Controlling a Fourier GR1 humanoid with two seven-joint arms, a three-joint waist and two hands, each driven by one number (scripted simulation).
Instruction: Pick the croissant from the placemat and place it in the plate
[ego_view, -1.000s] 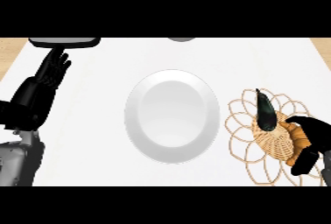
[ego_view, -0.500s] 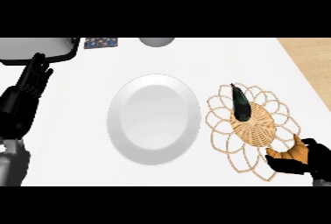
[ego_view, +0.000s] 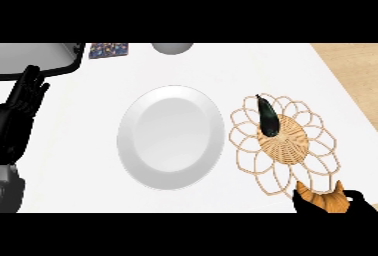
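Croissant (ego_view: 322, 198), orange-brown, at the lower right of the frame, enclosed by the curled black fingers of the right hand (ego_view: 353, 204) just off the lower edge of the woven placemat (ego_view: 283, 145). A dark, elongated aubergine (ego_view: 267, 120) lies on the placemat's upper part. White plate (ego_view: 170, 137) at frame centre, just left of the placemat, bare. Left hand (ego_view: 27, 95) at the left edge, fingers straight and pointing up, resting. Grey bowl (ego_view: 172, 48) and a patterned card (ego_view: 108, 50) along the upper edge.
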